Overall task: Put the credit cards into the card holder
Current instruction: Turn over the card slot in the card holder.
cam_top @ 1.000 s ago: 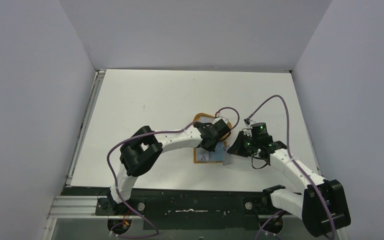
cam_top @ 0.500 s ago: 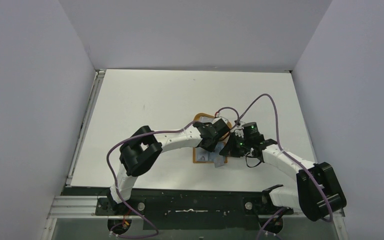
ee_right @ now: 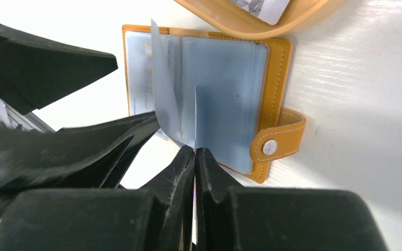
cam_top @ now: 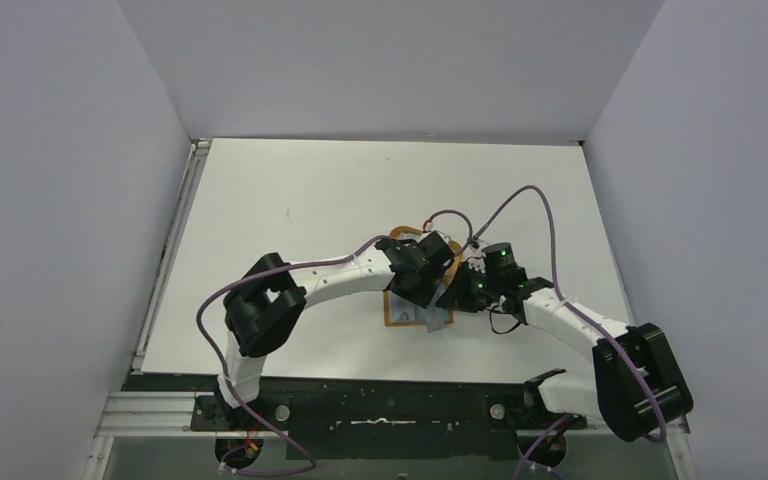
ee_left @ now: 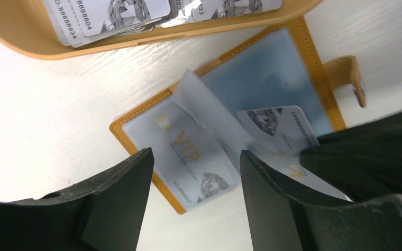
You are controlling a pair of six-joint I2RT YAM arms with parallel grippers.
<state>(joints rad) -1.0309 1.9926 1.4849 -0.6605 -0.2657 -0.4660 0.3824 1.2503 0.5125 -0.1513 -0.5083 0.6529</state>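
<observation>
Right wrist view: right pincer (ee_right: 194,151) is nipped on a thin sheet (ee_right: 194,115) seen edge-on. Card or pocket leaf, can't tell. Left pincer (ee_right: 136,93) is smeared and cut by the left edge. Tray (ee_right: 251,21) is cut by the top edge.

Left wrist view: the tray's credit cards (ee_left: 115,13) are cut by the top edge, print only partly readable. The half-tucked card (ee_left: 275,121) has its lower end hidden behind the right pincer's dark bulk.

Top view: card holder (cam_top: 405,312) sits mostly under both wrists, pockets too small to tell.

I see the orange-brown stitched leather-look card holder (ee_right: 277,78), its glossy clear plastic sleeves (ee_right: 225,89), and a matt white grained counter (ee_right: 356,78).
</observation>
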